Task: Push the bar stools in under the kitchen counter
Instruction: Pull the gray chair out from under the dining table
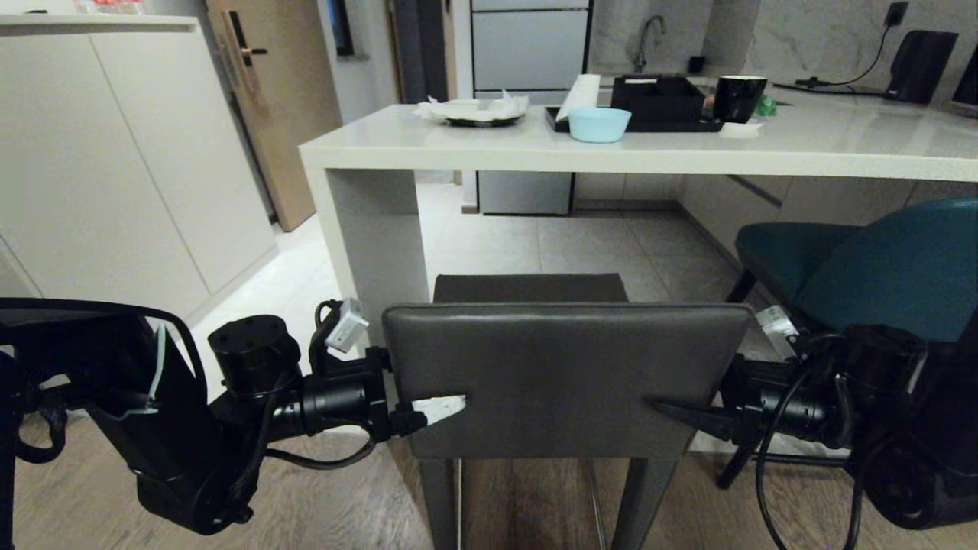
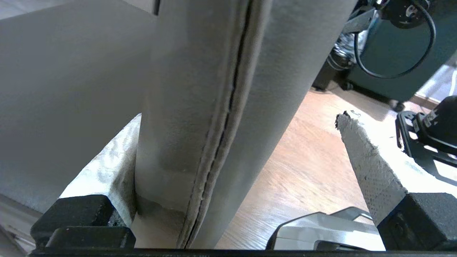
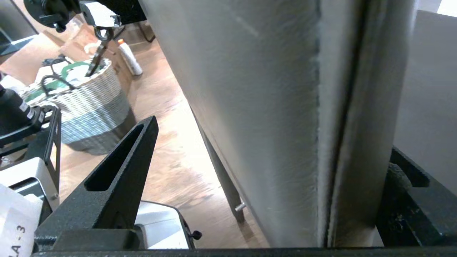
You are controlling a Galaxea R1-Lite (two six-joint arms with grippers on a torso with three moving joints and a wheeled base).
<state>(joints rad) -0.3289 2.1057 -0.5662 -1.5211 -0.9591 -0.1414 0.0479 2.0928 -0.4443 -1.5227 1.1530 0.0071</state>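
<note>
The grey stool (image 1: 565, 378), boxy and matte leather with square legs, is standing at six o'clock in the head view, its seat just short of the glossy off-white kitchen counter (image 1: 642, 149). The left gripper (image 1: 439, 409) and right gripper (image 1: 680, 412) are straddling the backrest's two side edges, jaws spread wide, one finger in front and one behind. The rounded teal stool (image 1: 879, 267) is sitting at three o'clock, partly beneath the slab. A pale blue bowl (image 1: 600, 124) and black tray (image 1: 657, 103) are resting at twelve o'clock. Tiled floor is lying open under the counter.
</note>
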